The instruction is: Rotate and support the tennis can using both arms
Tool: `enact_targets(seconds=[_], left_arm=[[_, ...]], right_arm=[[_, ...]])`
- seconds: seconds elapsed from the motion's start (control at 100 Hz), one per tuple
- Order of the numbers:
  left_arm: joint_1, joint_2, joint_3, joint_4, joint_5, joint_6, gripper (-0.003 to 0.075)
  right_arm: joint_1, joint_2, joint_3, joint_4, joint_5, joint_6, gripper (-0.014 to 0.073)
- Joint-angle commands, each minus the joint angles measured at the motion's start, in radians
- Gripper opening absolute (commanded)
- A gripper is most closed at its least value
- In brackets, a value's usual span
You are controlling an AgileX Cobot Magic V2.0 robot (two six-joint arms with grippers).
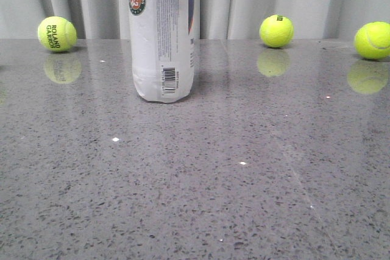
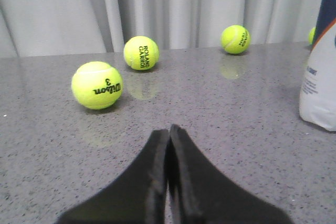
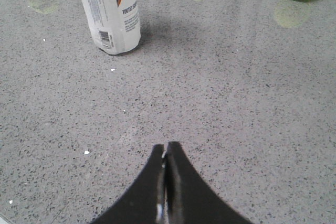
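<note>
both pairs of fingers are seen pressed together, holding nothing; the tennis can [image 1: 163, 31] stands upright on the desk [image 1: 244, 181], ahead of each, untouched.

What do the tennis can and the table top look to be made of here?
Tennis can: seemingly whitish plastic with a smooth printed wrap, judging by its ridged moulded base and barcode. Table top: likely polished speckled stone or composite in grey; it mirrors the tennis balls faintly.

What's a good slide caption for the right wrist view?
Right gripper, jaws shut, above the speckled table, facing the upright tennis can.
</note>
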Motion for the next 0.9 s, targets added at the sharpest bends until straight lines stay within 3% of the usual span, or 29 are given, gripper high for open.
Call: enact_targets(seconds=[0.0,0.34,0.55,0.89], left_arm=[[0.033,-0.037,0.005,0.003,-0.076,-0.013,-0.0020],[0.095,-0.229,0.129,0.009,-0.016,-0.013,-0.0020],[0.104,-0.224,0.140,0.009,0.050,-0.013,-0.0020],[0.104,-0.224,0.140,-0.029,0.052,-0.013,-0.0020]], right_arm=[[-0.005,0.005,-0.025,-0.006,-0.071,-0.003,-0.0067],[-0.005,0.005,-0.025,-0.006,-0.071,-0.003,-0.0067],[-0.005,0.006,-0.025,-0.006,-0.072,-0.003,-0.0067],[-0.005,0.006,-0.025,-0.006,-0.072,-0.003,-0.0067]])
